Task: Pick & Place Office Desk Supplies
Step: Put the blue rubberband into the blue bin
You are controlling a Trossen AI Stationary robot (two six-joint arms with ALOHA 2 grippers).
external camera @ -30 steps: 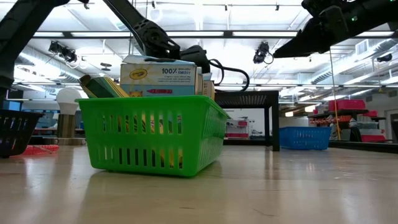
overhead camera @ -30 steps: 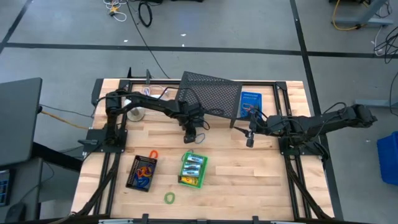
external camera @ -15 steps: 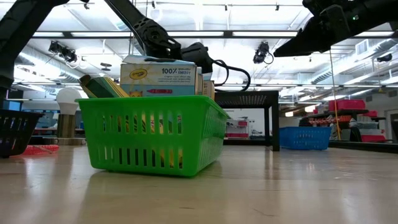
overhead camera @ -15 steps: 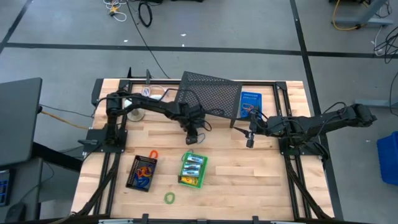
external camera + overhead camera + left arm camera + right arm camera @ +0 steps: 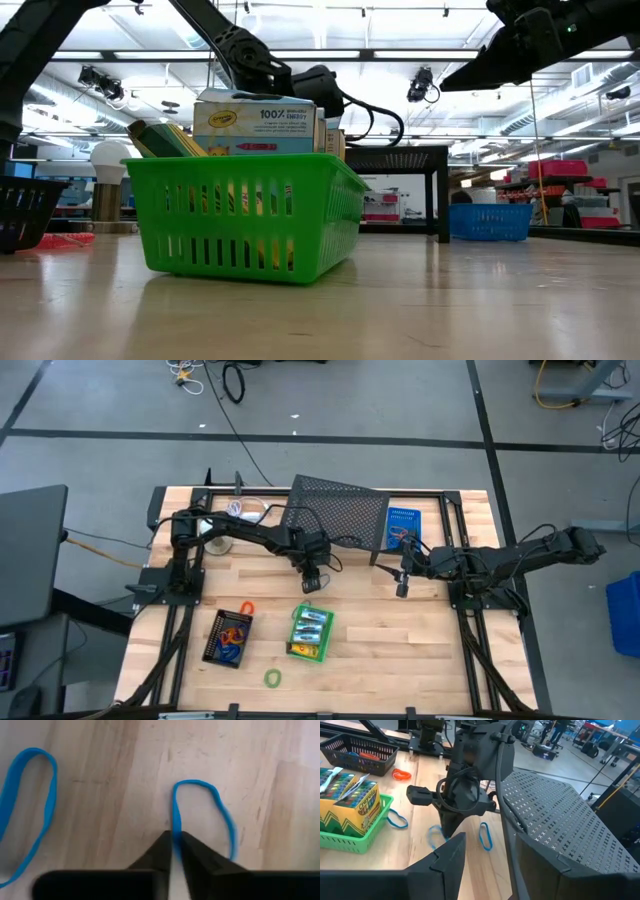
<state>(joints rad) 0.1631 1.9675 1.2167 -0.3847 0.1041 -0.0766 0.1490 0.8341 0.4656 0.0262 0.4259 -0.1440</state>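
Note:
My left gripper (image 5: 310, 584) points steeply down at the table's middle, shut on a thin blue loop (image 5: 202, 815) that lies on the wood. A second blue loop (image 5: 30, 810) lies flat beside it. Nearer the front stands a green basket (image 5: 309, 633) holding yellow crayon boxes (image 5: 350, 800). A black basket (image 5: 228, 639) to its left holds coloured loops. An orange loop (image 5: 247, 607) and a green loop (image 5: 272, 678) lie loose on the table. My right gripper (image 5: 402, 590) hangs open above the table's right half, touching nothing. My left gripper pinches one side strand of the blue loop (image 5: 173, 822) between its two fingertips, coming from above and slanting down. The rest of the loop lies flat and slack on the table beyond the fingers.
A black perforated metal stand (image 5: 335, 510) and a blue basket (image 5: 403, 525) stand at the far side. A white ball (image 5: 220, 543) and a white cable (image 5: 245, 508) lie at the far left. Another blue loop (image 5: 485, 836) lies against the green basket's far edge.
My left gripper's wrist has turned a little over the blue loops and stays in much the same place. My right arm has kept still.

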